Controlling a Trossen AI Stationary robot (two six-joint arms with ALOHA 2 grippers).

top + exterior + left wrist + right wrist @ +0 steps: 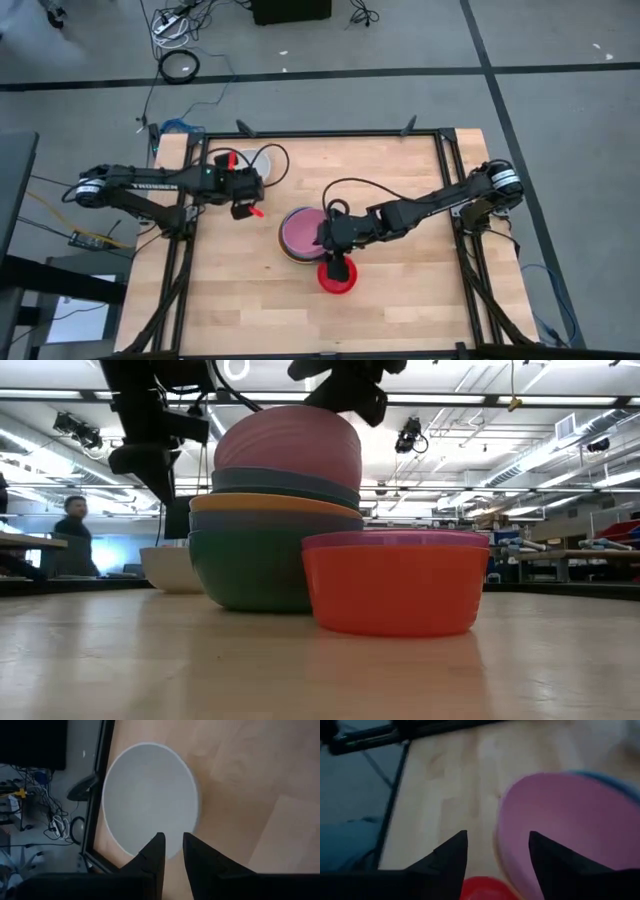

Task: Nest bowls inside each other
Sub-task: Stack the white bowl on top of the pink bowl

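A stack of bowls (300,236) stands mid-table: green at the bottom, then orange and blue, with a pink bowl (290,445) tilted on top. My right gripper (497,852) is open just above it, one finger over the pink bowl's inside and one outside its rim (501,827). I see no touch. A small red bowl (337,277) rests on its base nearer the front edge. A white bowl (150,800) stands at the far left. My left gripper (172,845) hovers over its near rim, fingers a little apart with nothing between them.
Black frame rails (445,190) run along the table's left, right and far edges. Bare wood (230,300) lies in front of the stack and to the right of the red bowl. In the low view a person (72,535) shows far off in the room.
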